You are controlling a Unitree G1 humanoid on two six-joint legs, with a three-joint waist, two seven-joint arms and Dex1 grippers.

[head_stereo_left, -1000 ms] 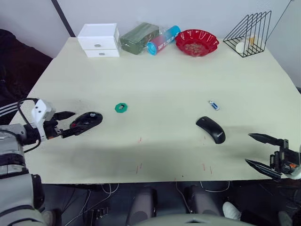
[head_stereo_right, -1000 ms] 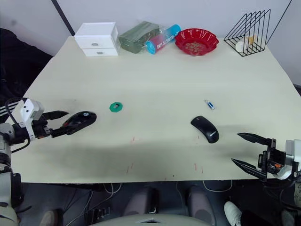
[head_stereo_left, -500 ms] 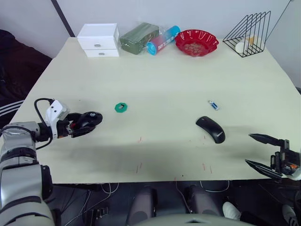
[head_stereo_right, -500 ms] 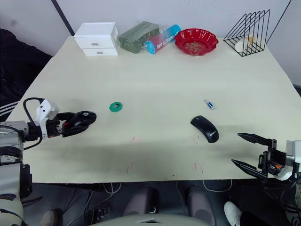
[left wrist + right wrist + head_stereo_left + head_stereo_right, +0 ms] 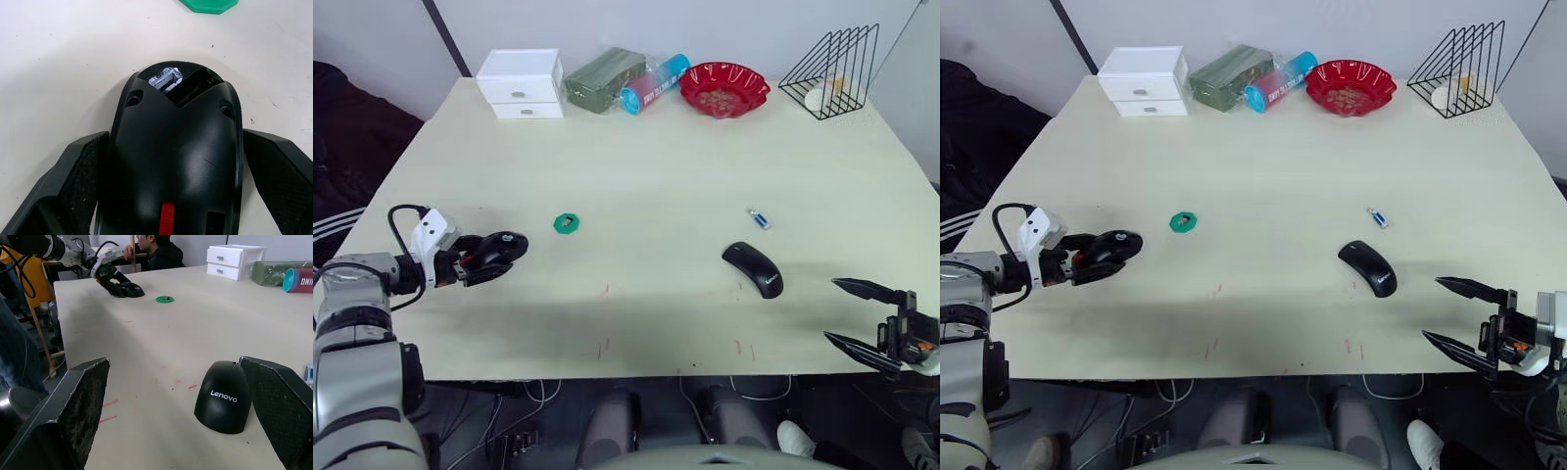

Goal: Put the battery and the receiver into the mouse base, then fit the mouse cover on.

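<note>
Base [image 5: 176,161] showing black w/ red wheel; cover [image 5: 753,268] glossy black; table [image 5: 705,166] cream w/ red marks; disc [image 5: 567,223] green.

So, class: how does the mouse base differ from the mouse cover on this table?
The mouse base lies on the table's left side between the left gripper's fingers; the mouse cover lies free on the right. The base shows a red wheel and an open compartment; the cover is smooth, with a Lenovo mark. Both are black ovals.

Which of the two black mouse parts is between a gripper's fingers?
The mouse base, with the red wheel, sits between the left gripper fingers; the smooth mouse cover lies free.
</note>
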